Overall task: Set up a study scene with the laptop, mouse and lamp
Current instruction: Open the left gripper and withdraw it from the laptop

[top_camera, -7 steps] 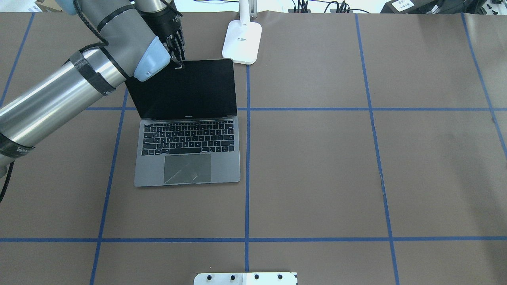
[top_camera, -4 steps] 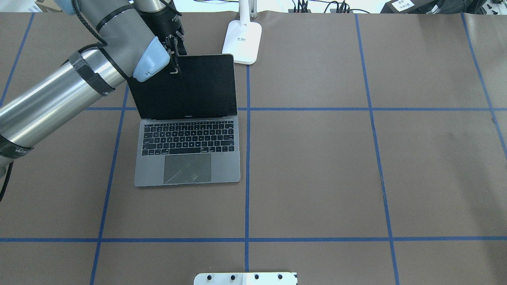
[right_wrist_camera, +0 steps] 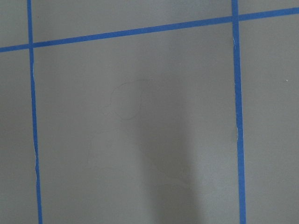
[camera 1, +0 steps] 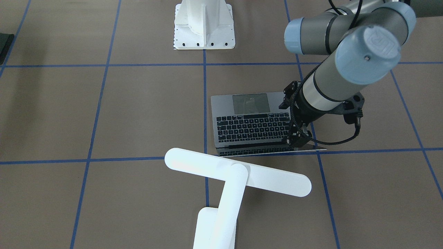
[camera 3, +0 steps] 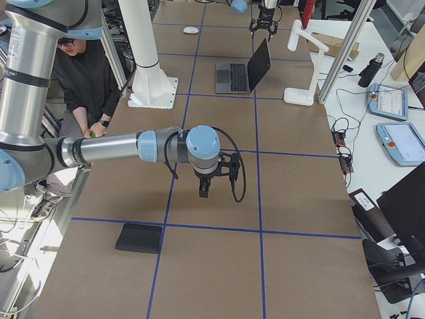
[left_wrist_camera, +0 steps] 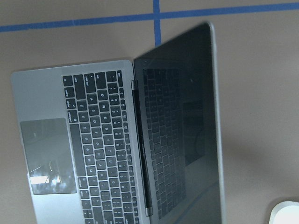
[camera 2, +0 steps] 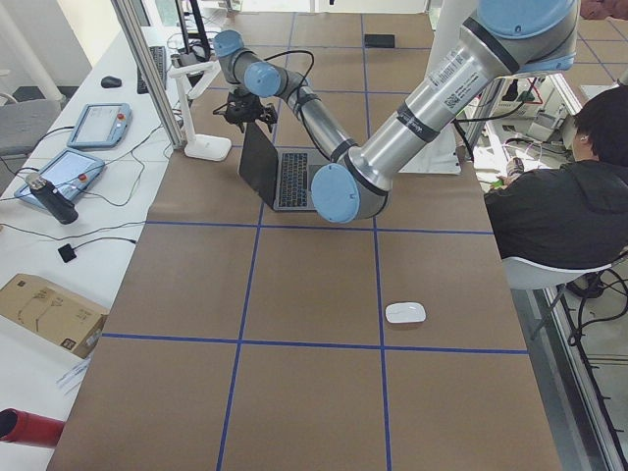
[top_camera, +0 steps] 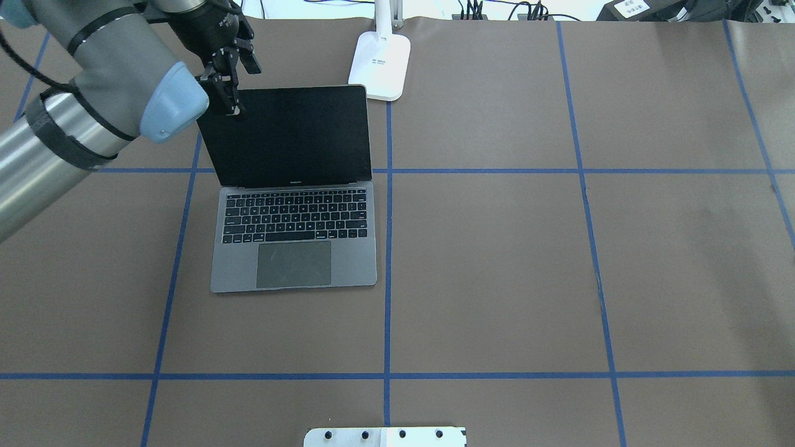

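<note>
The slim grey metal laptop (top_camera: 295, 248) stands open in the left half of the brown table (top_camera: 497, 261). Its dark screen is tilted back toward the top of the overhead frame. The left gripper (top_camera: 233, 87) hangs at the upper left corner of this screen. Its black fingers (top_camera: 227, 102) are spread apart and grip nothing, and in the 2 side views they are close over the lid's top edge.

The white T-shaped desk lamp (top_camera: 380, 65) has its rectangular base just beside the screen's upper right corner. The small glossy white oval mouse (camera 2: 405, 312) lies alone, well apart from the laptop, in the lower right part of the exterior left view.

The right gripper (camera 3: 204, 189) points down at bare table in the middle of the exterior right view. Whether its fingers are spread or closed I cannot tell. A flat black square pad (camera 3: 139, 238) lies at the lower left there. A person in black (camera 3: 83, 80) sits at the left edge.
</note>
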